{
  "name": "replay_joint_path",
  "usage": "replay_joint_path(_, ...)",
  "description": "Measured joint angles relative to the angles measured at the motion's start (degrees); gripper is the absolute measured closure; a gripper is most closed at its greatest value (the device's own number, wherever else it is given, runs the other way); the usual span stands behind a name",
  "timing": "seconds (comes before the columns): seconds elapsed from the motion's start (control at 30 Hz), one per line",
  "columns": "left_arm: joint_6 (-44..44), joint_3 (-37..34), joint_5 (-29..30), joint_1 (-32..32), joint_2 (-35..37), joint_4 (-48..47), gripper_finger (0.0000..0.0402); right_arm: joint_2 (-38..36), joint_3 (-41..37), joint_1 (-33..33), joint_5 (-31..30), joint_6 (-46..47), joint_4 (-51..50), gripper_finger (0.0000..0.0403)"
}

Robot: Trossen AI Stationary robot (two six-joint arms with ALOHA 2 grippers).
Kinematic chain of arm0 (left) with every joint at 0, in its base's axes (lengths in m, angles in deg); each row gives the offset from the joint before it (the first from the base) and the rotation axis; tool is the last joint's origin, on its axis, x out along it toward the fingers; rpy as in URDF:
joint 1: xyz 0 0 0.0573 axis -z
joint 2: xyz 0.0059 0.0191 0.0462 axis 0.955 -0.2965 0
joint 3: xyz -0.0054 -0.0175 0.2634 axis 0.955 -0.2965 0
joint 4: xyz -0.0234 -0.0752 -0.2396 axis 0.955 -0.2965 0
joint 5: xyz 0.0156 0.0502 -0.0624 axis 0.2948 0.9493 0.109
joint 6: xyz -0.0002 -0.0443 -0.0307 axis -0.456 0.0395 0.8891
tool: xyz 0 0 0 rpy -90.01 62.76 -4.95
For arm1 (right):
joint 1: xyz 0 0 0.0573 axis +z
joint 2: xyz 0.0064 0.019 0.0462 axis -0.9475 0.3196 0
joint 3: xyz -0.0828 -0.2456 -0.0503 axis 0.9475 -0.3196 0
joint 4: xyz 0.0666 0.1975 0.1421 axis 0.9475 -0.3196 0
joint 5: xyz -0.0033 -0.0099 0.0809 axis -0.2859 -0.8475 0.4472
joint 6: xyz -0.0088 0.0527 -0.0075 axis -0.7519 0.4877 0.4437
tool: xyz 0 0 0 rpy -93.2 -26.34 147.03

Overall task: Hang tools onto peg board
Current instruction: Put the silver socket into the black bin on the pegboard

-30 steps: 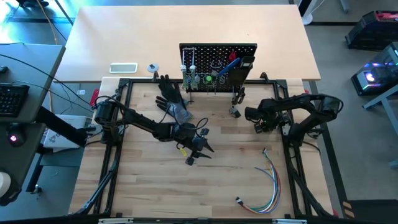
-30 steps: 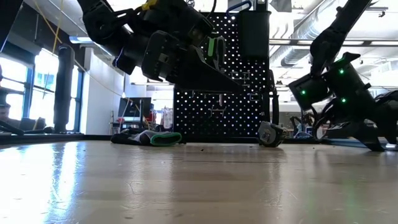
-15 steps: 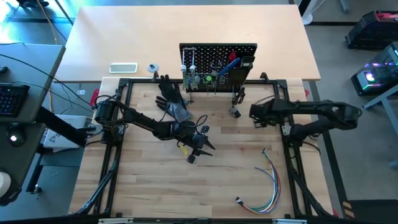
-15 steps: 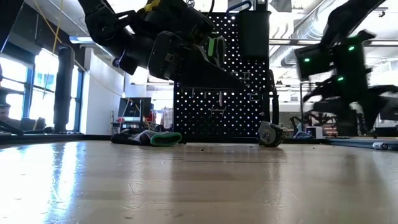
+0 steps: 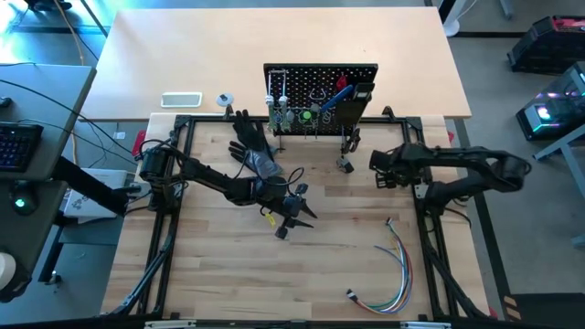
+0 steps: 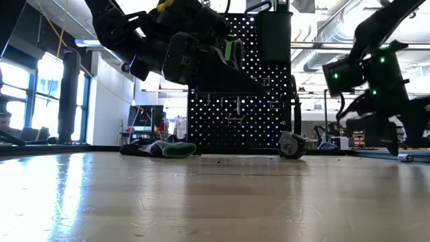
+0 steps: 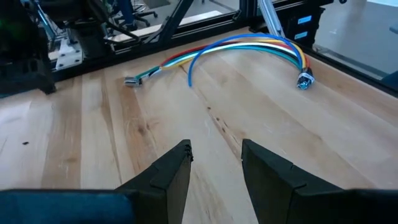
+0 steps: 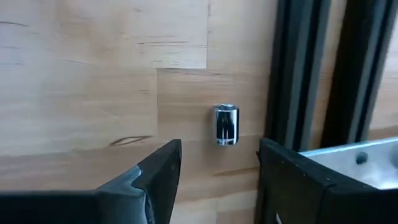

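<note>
The right gripper (image 5: 377, 171) has swung up off the table's right side, fingers spread over a small chrome socket (image 8: 226, 124). The left gripper (image 7: 214, 163) hovers mid-table, parted, empty. The peg board (image 5: 320, 96) stands at the far edge with tools hung; black glove (image 5: 253, 148) beside it, coloured wires (image 5: 395, 265) near the right corner.

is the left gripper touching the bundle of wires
Apart. The left wrist view shows the left gripper open and empty, with bare table between its fingertips and the coloured wires lying farther off.
</note>
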Motion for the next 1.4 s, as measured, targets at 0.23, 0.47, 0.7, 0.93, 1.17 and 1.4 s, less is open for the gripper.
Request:
replay_joint_path(0.23, 0.5, 0.0, 0.0, 0.0, 0.0, -0.1, 0.0266, 1.4, -3.4, -2.1, 0.7, -1.9, 5.1, 0.0192)
replay_joint_path(0.47, 0.5, 0.0, 0.0, 0.0, 0.0, -0.2, 0.0266, 1.0, -7.5, -3.5, 2.7, -4.9, 12.2, 0.02)
replay_joint_path(0.7, 0.4, 0.0, 0.0, 0.0, 0.0, -0.2, 0.0266, 0.6, -7.7, -3.7, 2.2, -5.8, 12.5, 0.0231)
replay_joint_path(0.93, 0.4, 0.0, 0.0, 0.0, 0.0, -0.2, 0.0266, 0.7, -6.7, -3.1, 4.3, -6.4, 11.2, 0.0247)
replay_joint_path(1.17, 0.4, 0.0, 0.0, 0.0, 0.0, -0.6, 0.0266, 0.8, -3.2, -1.4, 6.6, -6.8, 6.5, 0.0247)
replay_joint_path(1.4, -0.1, 0.0, 0.0, 0.0, 0.0, -0.7, 0.0266, 0.8, -2.2, -0.2, 2.7, -6.6, 3.1, 0.0247)
